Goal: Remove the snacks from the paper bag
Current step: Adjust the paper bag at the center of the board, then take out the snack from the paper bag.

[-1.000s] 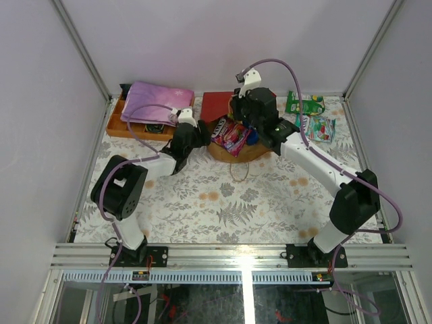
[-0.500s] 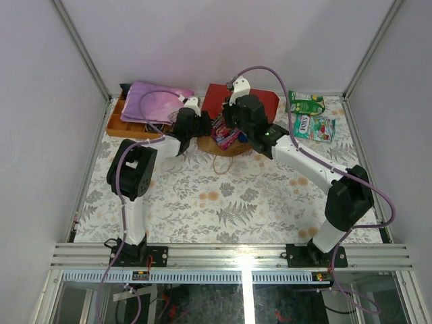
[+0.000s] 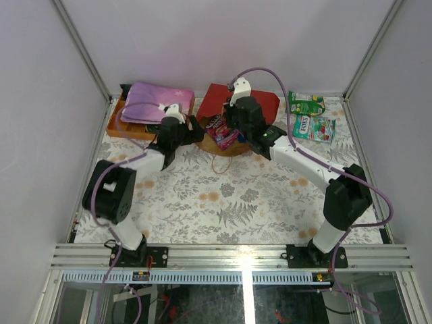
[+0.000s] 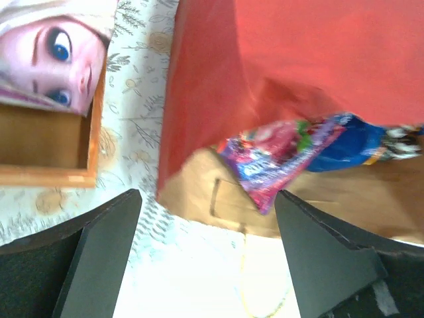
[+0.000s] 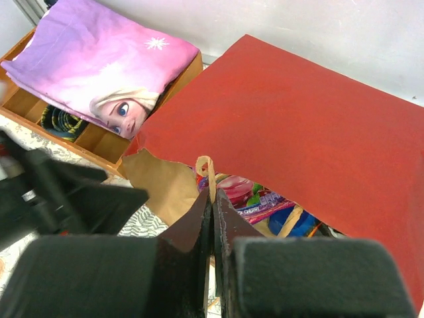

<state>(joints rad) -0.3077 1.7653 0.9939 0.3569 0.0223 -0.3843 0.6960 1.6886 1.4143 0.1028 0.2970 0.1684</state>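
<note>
The red paper bag (image 3: 251, 100) lies on its side at the back centre, its brown kraft mouth (image 3: 228, 146) facing the near edge. A purple snack packet (image 3: 223, 131) and a blue Doritos bag (image 4: 358, 142) stick out of the mouth. My right gripper (image 3: 229, 125) is shut on the bag's upper cord handle (image 5: 211, 173) and holds the top side up. The purple packet (image 5: 255, 192) shows under that raised red side (image 5: 311, 126). My left gripper (image 3: 194, 128) is open and empty, just left of the mouth. In its wrist view the left gripper (image 4: 207, 195) faces the packet (image 4: 285, 159).
An orange wooden tray (image 3: 118, 125) with a pink-purple folded cloth (image 3: 155, 101) stands at the back left, close to the left arm. Two green snack packs (image 3: 305, 102) (image 3: 316, 127) lie on the table at the back right. The bag's lower cord handle (image 3: 217, 162) trails on the cloth.
My right gripper has moved down a little with the handle and now holds still. My left arm has swung out to the left, its gripper drawn slightly away from the bag mouth.
</note>
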